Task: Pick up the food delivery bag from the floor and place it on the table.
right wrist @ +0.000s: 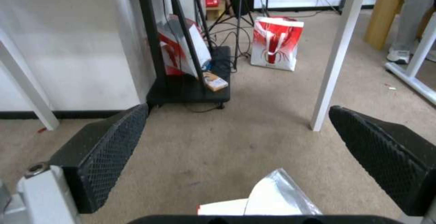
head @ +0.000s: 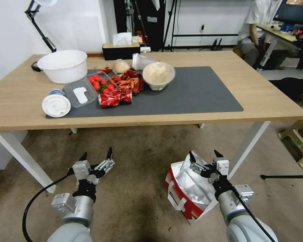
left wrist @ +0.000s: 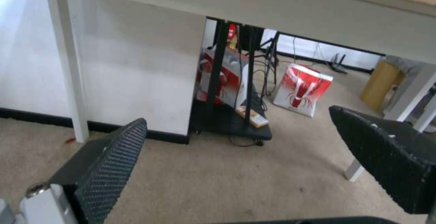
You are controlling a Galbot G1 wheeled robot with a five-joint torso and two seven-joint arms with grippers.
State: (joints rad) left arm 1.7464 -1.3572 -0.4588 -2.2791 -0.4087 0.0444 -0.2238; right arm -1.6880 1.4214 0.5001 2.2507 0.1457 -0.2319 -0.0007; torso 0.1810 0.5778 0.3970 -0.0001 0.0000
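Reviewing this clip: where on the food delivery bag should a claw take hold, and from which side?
Probably a white strap handle, or the foil-lined top rim, from above. The food delivery bag stands mouth-up on the floor, and the open right claw hangs over that mouth. The left claw is open over bare carpet.

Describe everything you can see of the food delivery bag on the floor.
The food delivery bag is a boxy paper bag, red and white outside with crinkled silver foil lining and white strap handles. It stands open on the carpeted floor in front of the table, leaning slightly. The right end effector, open, hovers over its mouth without touching it.
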